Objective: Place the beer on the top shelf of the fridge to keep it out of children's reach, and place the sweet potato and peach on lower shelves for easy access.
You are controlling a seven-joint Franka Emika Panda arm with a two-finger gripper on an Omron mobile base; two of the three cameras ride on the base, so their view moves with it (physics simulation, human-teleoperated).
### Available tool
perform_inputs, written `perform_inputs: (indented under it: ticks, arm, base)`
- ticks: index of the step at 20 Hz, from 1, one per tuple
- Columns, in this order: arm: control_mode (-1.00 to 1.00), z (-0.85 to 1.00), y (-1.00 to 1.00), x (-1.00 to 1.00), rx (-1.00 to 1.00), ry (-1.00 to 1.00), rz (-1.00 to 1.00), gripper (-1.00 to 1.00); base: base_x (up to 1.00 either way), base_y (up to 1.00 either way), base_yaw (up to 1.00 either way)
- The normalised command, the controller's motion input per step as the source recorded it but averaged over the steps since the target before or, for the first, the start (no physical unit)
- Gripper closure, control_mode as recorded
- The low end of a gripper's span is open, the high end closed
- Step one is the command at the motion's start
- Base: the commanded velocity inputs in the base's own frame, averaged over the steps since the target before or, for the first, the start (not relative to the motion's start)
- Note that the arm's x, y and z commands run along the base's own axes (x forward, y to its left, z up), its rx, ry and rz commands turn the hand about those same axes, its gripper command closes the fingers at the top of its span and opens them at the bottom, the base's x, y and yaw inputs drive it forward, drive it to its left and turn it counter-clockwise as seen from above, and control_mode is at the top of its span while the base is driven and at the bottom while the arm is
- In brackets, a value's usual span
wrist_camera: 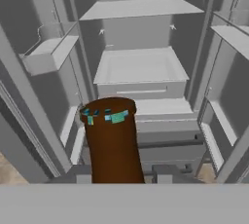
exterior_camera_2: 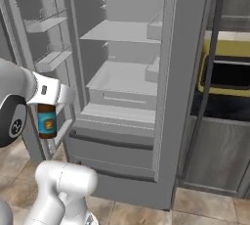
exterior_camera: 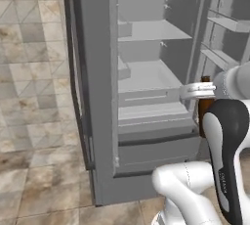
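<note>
The hand [exterior_camera_2: 49, 102] pinches the slim dark-brown glass beer bottle [exterior_camera_2: 47, 121] by its neck, body hanging below it. The tall grey fridge [exterior_camera_2: 185, 72] stands open ahead; its highest pale-grey shelf [exterior_camera_2: 114, 33] sits above the hand. I'd lift first, then push in. The bottle's long axis runs vertical, neck up.

A rendered home kitchen: a tall grey fridge [exterior_camera_2: 185, 72] stands open, its pale shelves [exterior_camera_2: 119, 33] and door racks [exterior_camera_2: 46, 23] on show, on a floor of beige stone tiles [exterior_camera: 34, 72], beside a yellow-trimmed counter unit [exterior_camera_2: 229, 48].
</note>
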Motion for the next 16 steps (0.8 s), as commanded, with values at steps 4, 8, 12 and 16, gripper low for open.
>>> perform_inputs:
  ticks: [4,8,12,16]
  arm:
    - [1.0,0.0,0.0,0.0,0.0,0.0,0.0,1.0]
    - [1.0,0.0,0.0,0.0,0.0,0.0,0.0,1.0]
    - [1.0,0.0,0.0,0.0,0.0,0.0,0.0,1.0]
    - [1.0,0.0,0.0,0.0,0.0,0.0,0.0,1.0]
  base:
    - [0.7,-0.03,-0.07]
    - [0.72,-0.06,-0.06]
    - [0.66,-0.06,-0.07]
    - [0.57,-0.09,-0.07]
